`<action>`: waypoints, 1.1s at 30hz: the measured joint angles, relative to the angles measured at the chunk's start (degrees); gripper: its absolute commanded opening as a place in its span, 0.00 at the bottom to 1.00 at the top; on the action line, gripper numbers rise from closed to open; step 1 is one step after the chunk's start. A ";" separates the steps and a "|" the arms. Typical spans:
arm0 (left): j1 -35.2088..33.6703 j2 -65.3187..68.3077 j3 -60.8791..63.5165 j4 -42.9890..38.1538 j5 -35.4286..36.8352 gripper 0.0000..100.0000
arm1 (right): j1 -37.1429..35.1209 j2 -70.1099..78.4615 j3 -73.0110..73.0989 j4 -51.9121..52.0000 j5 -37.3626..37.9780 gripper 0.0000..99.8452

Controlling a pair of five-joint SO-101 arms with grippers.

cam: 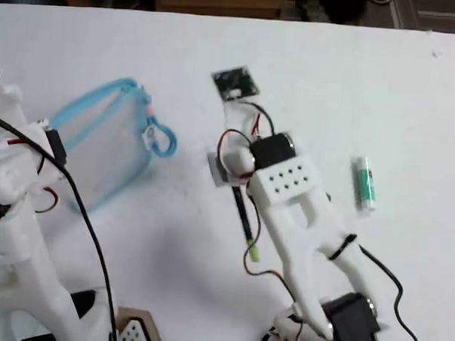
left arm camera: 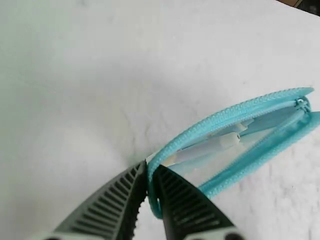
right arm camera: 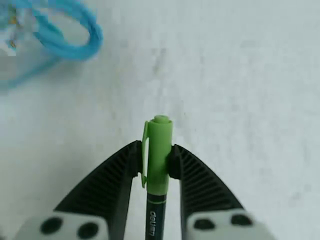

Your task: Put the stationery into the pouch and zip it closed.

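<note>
Step in hand: loading, as I judged it. One pen was picked up but not yet in the pouch, and the zip was undone.
Right gripper [right arm camera: 156,150]: closed on the green-capped pen [right arm camera: 159,135], with the cap poking out past the fingertips over the bare table [cam: 352,78].
Pen's place: in the high view it sat under the right arm at mid-table, well apart from the pouch [cam: 100,146].
Left gripper [left arm camera: 150,170]: pinched shut on the pouch's zip rim at one end, propping it.
Pouch: it lay on the left side of the table, its mouth gaping, with a white item [left arm camera: 210,147] already inside.
Loop strap [cam: 162,137]: it hung off the pouch end nearest the right arm.
Left out: a green-and-white tube [cam: 364,184] lay beyond the right arm, far from the pouch.
Next move: I reckoned the right arm had to carry the pen across and line its length up with the slit, cap first.
Care needed: the opening looked narrow, so a skewed approach could catch the zip teeth or the strap.
After that: the tube, then the zip.
</note>
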 measured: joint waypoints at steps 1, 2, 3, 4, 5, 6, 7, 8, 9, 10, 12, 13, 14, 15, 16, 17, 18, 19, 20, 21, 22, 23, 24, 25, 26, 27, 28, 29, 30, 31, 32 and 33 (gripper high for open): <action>0.00 0.00 0.00 0.00 0.00 0.02 | -0.26 -1.14 0.09 -2.11 -1.41 0.02; 0.00 0.00 0.00 0.00 0.00 0.02 | -0.35 -2.02 0.09 -4.48 -2.64 0.02; 0.00 0.00 0.00 0.00 0.00 0.02 | -0.44 -3.25 0.09 -6.77 -3.78 0.02; 0.00 0.00 0.00 0.00 0.00 0.02 | -0.53 -4.57 0.09 -9.14 -4.92 0.02; 0.00 0.00 0.00 0.00 0.00 0.02 | -0.53 -6.07 -0.09 -11.34 -5.89 0.02; 0.00 0.00 0.00 0.00 0.00 0.02 | -0.53 -7.56 -0.62 -13.45 -6.68 0.02; 0.00 0.00 0.00 0.00 0.00 0.02 | -0.44 -9.23 -1.32 -15.56 -7.12 0.02; 0.00 0.00 0.00 0.00 0.00 0.02 | -0.62 -10.99 -2.37 -17.58 -7.74 0.02; 0.00 0.00 0.00 0.00 0.00 0.02 | -1.32 -12.84 -3.52 -19.69 -8.09 0.02; 0.00 0.00 0.00 0.00 0.00 0.02 | -2.37 -14.59 -4.84 -21.98 -8.18 0.02; 0.00 0.00 0.00 0.00 0.00 0.02 | -5.27 -17.85 -7.65 -26.99 -8.44 0.02; 0.00 0.00 0.00 0.00 0.00 0.02 | -6.77 -19.16 -9.23 -29.89 -8.44 0.02; 0.00 0.00 0.00 0.00 0.00 0.02 | -8.53 -20.22 -10.64 -32.79 -8.44 0.02; 0.00 0.00 0.00 0.00 0.00 0.02 | -10.37 -20.84 -12.04 -35.87 -8.44 0.02; 0.00 0.00 0.00 0.00 0.00 0.02 | -12.40 -20.92 -13.71 -38.77 -8.44 0.02; 0.00 0.00 0.00 0.00 0.00 0.02 | -14.15 -20.92 -15.21 -41.23 -8.44 0.02; 0.00 0.00 0.00 0.00 0.00 0.02 | -15.30 -20.75 -16.70 -43.08 -8.44 0.02; 0.00 0.00 0.00 0.00 0.00 0.02 | -16.18 -19.87 -18.29 -44.40 -8.44 0.02; 0.00 0.00 0.00 0.00 0.00 0.02 | -16.70 -18.81 -19.78 -45.27 -8.44 0.02; 0.00 0.00 0.00 0.00 0.00 0.02 | -16.97 -17.41 -21.19 -45.98 -8.44 0.02; 0.00 0.00 0.00 0.00 0.00 0.02 | -16.97 -15.74 -22.33 -46.51 -8.44 0.02; 0.00 0.00 0.00 0.00 0.00 0.02 | -16.97 -13.98 -23.47 -47.21 -8.44 0.02; 0.00 0.00 0.00 0.00 0.00 0.02 | -16.79 -12.04 -24.62 -48.00 -8.44 0.02; 0.00 0.00 0.00 0.00 0.00 0.02 | -16.79 -10.29 -25.67 -48.88 -8.44 0.02; 0.00 0.00 0.00 0.00 0.00 0.02 | -16.88 -8.62 -26.55 -49.85 -8.44 0.02; 0.00 0.00 0.00 0.00 0.00 0.02 | -17.05 -6.95 -27.34 -50.73 -8.44 0.02; 0.00 0.00 0.00 0.00 0.00 0.02 | -17.23 -5.36 -27.78 -51.34 -8.44 0.02; 0.00 0.00 0.00 0.00 0.00 0.02 | -17.32 -3.87 -27.87 -51.69 -8.44 0.02; 0.00 0.00 0.00 0.00 0.00 0.02 | -17.32 -2.29 -27.87 -51.96 -8.44 0.02; 0.00 0.00 0.00 0.00 0.00 0.02 | -17.23 -0.44 -27.87 -52.04 -8.44 0.02; 0.00 0.00 0.00 0.00 0.00 0.02 | -17.05 1.14 -27.87 -52.04 -8.44 0.02; 0.00 0.00 0.00 0.00 0.00 0.02 | -16.70 2.64 -27.87 -52.04 -8.44 0.02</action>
